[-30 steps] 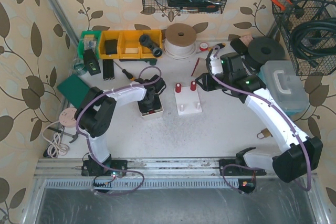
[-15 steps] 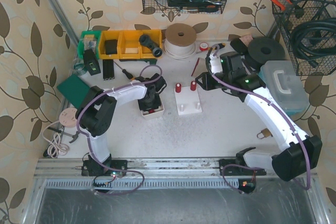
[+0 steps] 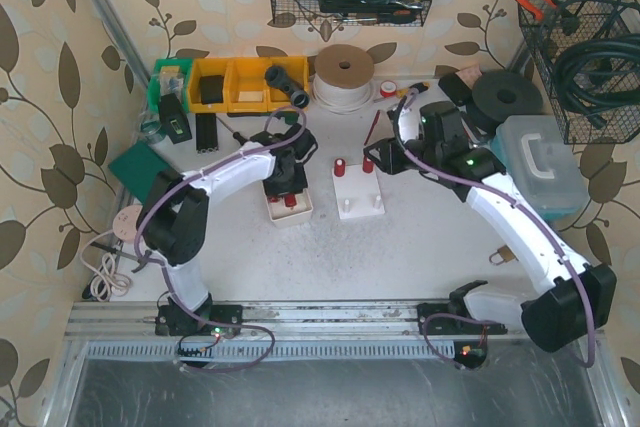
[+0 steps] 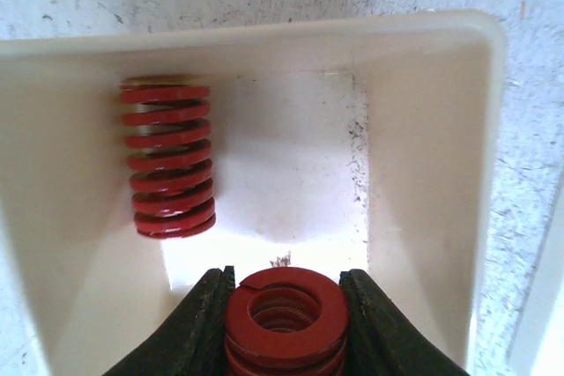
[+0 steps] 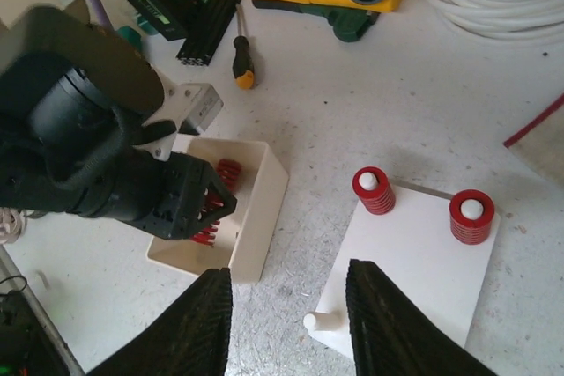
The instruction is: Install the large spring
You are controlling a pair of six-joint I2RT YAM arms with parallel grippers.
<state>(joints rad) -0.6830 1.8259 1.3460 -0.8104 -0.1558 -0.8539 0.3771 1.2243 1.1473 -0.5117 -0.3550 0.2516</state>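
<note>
My left gripper [image 3: 287, 185] hangs over the white bin [image 3: 300, 215] and is shut on a large red spring [image 4: 284, 314], held upright between its jaws just above the bin's floor. A second red spring [image 4: 167, 158] lies in the bin by its left wall. The white base plate [image 3: 358, 197] stands to the bin's right, with red springs on its two far pegs [image 5: 374, 191] [image 5: 471, 216]. A bare near peg [image 5: 315, 321] shows in the right wrist view. My right gripper [image 5: 286, 305] is open and empty, high above the far part of the plate.
Yellow bins [image 3: 240, 85], a screwdriver [image 5: 242, 57] and black bars [image 5: 207, 28] lie behind the white bin. A white cord coil [image 3: 345, 75] stands at the back centre. A clear lidded box [image 3: 540, 162] is at the right, and a padlock [image 3: 500, 255] at the near right.
My left gripper has risen and drawn slightly toward the far side with the spring, so the bin's red springs now show from above. The right arm has barely moved.
</note>
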